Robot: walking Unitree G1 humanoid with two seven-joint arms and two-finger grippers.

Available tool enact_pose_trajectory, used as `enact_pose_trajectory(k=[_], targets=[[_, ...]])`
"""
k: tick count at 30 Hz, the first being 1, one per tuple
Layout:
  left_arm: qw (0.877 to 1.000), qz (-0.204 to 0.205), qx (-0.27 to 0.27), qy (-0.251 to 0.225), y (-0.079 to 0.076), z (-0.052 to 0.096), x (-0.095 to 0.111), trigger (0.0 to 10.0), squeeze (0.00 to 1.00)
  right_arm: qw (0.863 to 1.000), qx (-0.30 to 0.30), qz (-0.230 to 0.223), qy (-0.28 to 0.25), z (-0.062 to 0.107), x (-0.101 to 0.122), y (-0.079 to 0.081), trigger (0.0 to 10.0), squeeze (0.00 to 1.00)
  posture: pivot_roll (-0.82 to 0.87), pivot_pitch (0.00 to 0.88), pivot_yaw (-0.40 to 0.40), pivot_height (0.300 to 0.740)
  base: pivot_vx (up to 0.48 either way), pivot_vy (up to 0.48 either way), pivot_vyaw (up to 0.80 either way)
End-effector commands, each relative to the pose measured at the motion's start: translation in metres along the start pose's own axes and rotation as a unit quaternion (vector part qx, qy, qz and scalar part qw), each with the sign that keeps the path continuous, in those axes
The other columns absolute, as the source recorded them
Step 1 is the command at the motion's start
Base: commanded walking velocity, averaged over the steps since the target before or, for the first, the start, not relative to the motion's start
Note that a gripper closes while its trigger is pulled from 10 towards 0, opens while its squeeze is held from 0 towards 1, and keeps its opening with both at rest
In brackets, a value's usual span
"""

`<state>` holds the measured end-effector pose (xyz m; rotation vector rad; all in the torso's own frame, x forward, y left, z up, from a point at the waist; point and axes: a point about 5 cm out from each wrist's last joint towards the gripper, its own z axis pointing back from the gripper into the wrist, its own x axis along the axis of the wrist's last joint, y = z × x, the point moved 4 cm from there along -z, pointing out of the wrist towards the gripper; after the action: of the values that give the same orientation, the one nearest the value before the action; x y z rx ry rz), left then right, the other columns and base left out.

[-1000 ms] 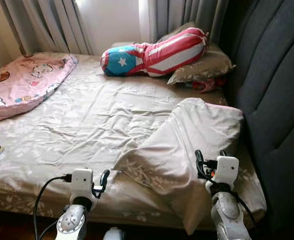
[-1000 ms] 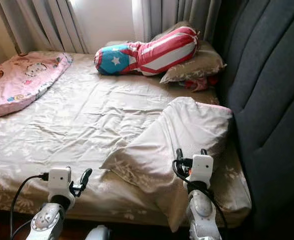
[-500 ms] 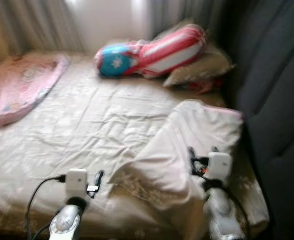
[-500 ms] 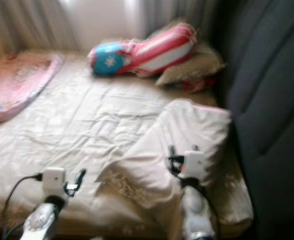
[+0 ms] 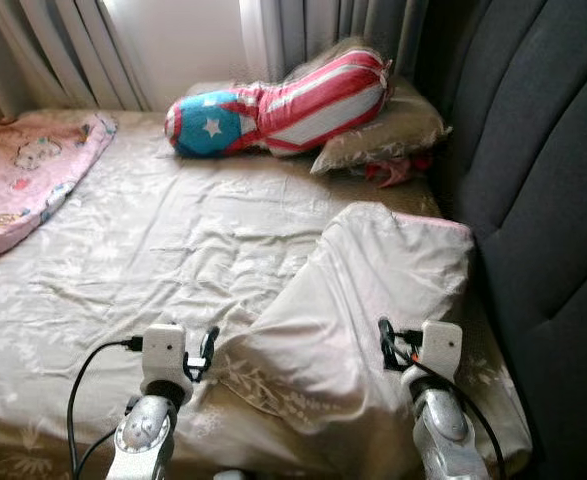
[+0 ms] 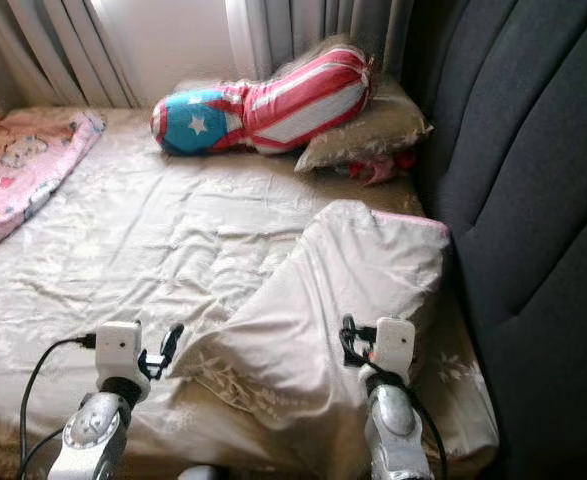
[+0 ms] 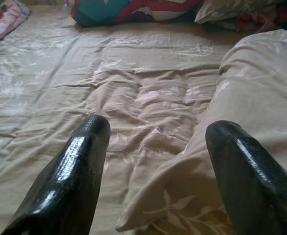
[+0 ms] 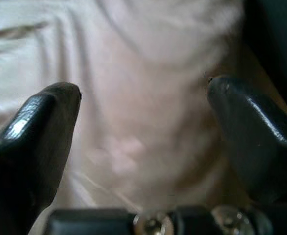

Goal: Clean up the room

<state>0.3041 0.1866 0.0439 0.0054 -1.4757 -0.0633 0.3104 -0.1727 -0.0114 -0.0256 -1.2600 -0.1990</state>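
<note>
**A:** Status on the bed?

**B:** I'm at the near edge of the bed with the beige floral sheet (image 5: 173, 250). A big beige floral pillow with pink piping (image 5: 363, 290) lies tilted near the near-right corner, its far end close to the dark grey padded headboard (image 5: 533, 200) along the bed's right edge.

**A:** Left side?

**B:** My left gripper (image 7: 155, 142) hovers over the near edge, just beside the pillow's near-left corner. Both black fingers (image 7: 70, 176) are spread wide with nothing between them. From the left wrist, the pillow corner sits under the one finger and rumpled sheet under the other.

**A:** Right?

**B:** My right gripper (image 8: 143, 98) is over the pillow's near-right part, fingers wide apart, pale pillow fabric showing between them, slightly blurred. Cannot tell whether the fingertips touch the fabric. Not clamped on anything.

**A:** What else is on there?

**B:** Far-right corner: a bolster cushion in red-white stripes with a blue end and white star (image 5: 273, 105), leaning on a second beige pillow (image 5: 383, 135). A crumpled red cloth (image 5: 393, 172) is tucked beside that pillow against the headboard. Left edge: a pink cartoon-print blanket (image 5: 23, 175). Grey curtains (image 5: 313, 30) hang behind the far edge.
</note>
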Motion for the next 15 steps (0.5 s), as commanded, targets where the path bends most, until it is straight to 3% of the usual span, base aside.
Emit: enact_pose_trajectory(k=[1,11,15], targets=[[1.0,0.004,0.004,0.005,0.003,0.002,-0.001,10.0,0.0,0.999,-0.015,-0.025,0.019,-0.002,-0.005,-0.003,10.0,1.0,0.02,0.0,0.003,0.659,0.0,0.0,0.0],[1.0,-0.002,-0.005,-0.006,0.003,-0.001,0.01,10.0,0.0,0.988,-0.022,-0.105,0.113,-0.006,-0.029,-0.002,10.0,1.0,0.05,0.008,0.021,0.659,0.0,0.0,0.0],[1.0,-0.003,-0.009,-0.01,0.002,-0.002,0.014,10.0,0.0,0.986,-0.025,-0.094,0.136,-0.005,-0.035,-0.002,10.0,1.0,0.06,0.015,0.024,0.659,0.0,0.0,0.0]])
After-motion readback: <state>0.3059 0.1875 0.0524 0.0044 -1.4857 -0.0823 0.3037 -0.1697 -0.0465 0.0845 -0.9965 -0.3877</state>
